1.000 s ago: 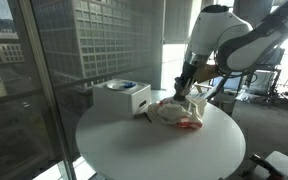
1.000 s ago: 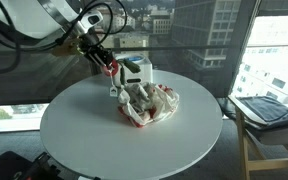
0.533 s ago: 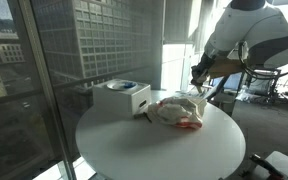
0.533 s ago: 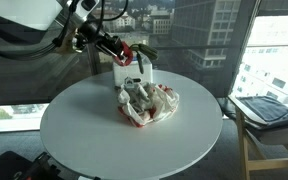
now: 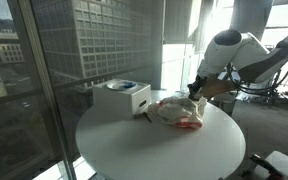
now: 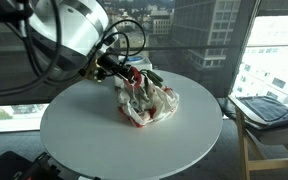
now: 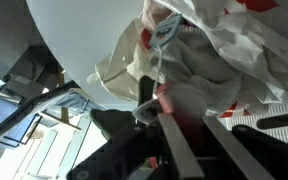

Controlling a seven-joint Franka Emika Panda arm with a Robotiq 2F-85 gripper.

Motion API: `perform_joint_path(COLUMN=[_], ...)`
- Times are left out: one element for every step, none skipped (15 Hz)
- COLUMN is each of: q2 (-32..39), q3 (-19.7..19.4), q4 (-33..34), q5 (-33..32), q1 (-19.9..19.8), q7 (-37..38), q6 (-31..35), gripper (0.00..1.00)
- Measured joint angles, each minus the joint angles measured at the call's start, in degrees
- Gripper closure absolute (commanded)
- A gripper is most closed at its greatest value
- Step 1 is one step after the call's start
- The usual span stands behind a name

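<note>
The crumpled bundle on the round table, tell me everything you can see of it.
The bundle is a crumpled heap of thin white material with red patches; whether it is cloth or plastic film is hard to tell. It lies slumped near the middle of the round white table, close beside a white box. The gripper is at one edge, shut on a red thing held over it.

white arm [image 5: 227, 48], black cables [image 6: 134, 32], dark claw [image 6: 127, 73]
</note>
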Motion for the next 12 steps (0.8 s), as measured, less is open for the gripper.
perform_joint_path(q2=[3.6, 7.2, 10.8, 14.1, 17.0, 19.4, 21.2, 22.4, 23.5, 24.6, 26.0, 27.6], q3=[-0.5, -1.0, -1.4, -1.6, -1.6, -1.5, -1.2, -0.9, -0.5, -0.3, -0.3, -0.3], q4=[2.6, 5.2, 7.8, 10.3, 12.5, 14.5, 16.0, 17.2, 18.1, 18.9, 19.6, 20.4], q5=[-2.0, -3.1, -3.4, -3.4, -3.3, -3.3, -3.3, -3.2, -3.0, -2.9, -2.4, -1.7], q1=[-0.5, -0.9, -1.2, -1.5, -1.7, -1.7, -1.7, -1.7, -1.7, -1.6, -1.6, -1.7], q7=[1.6, 2.7, 3.2, 3.5, 3.7, 3.8, 3.8, 3.8, 3.8, 3.8, 3.7, 3.6], q6=[0.7, 1.3, 2.2, 3.6, 5.6, 7.4, 9.0, 10.1, 10.4, 10.4, 10.4, 10.4], gripper=[0.92, 0.91, 0.91, 0.91, 0.91, 0.91, 0.90, 0.90, 0.90, 0.91, 0.91, 0.91])
